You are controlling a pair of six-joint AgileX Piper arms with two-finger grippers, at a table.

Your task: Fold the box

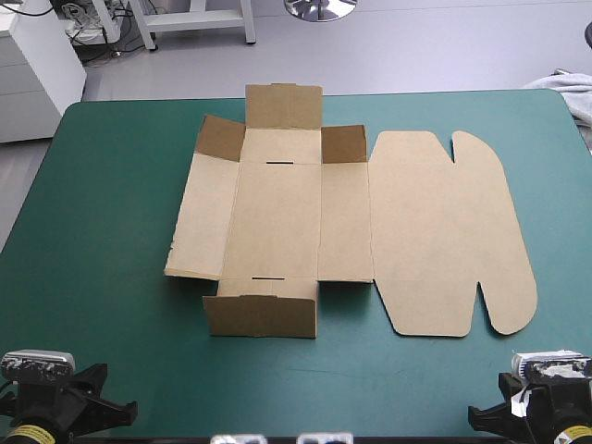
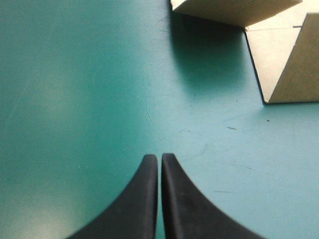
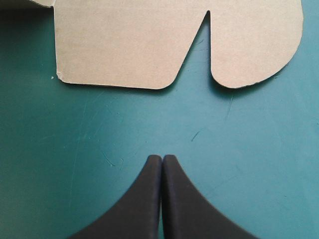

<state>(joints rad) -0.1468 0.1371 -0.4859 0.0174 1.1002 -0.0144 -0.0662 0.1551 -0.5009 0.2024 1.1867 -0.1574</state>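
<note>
1. Box (image 1: 305, 222) lies mid-table on the teal-green cover (image 1: 102, 277), a brown cut sheet that is mostly flat and partly raised
2. Near end wall (image 1: 262, 314) stands up; far end flap (image 1: 283, 104) is up too, with a corner tab (image 1: 220, 139) raised on its left and another (image 1: 343, 143) on its right
3. Left side panel (image 1: 205, 217) is a bit lifted along its outer edge
4. Lid (image 1: 444, 231) lies flat on the cover on the right side, with rounded ears at its far and near corners
5. Left gripper (image 2: 159, 157): black fingers pressed together at the tips with only a hairline gap, nothing between them, over bare cover by the table's near edge
6. The box's near left corner (image 2: 284, 64) is ahead of it and off to the side, well apart
7. Right gripper (image 3: 162, 158): fingers closed tip to tip, holding nothing and touching no board
8. The lid's near edge (image 3: 149, 45) is ahead of it, and the notch (image 3: 208, 20) between the lid and its rounded ear sits slightly off its line
9. Neither gripper's tips touch the cover
10. Pale cloth (image 1: 569, 92) hangs at the table's far right corner, clear of the box
</note>
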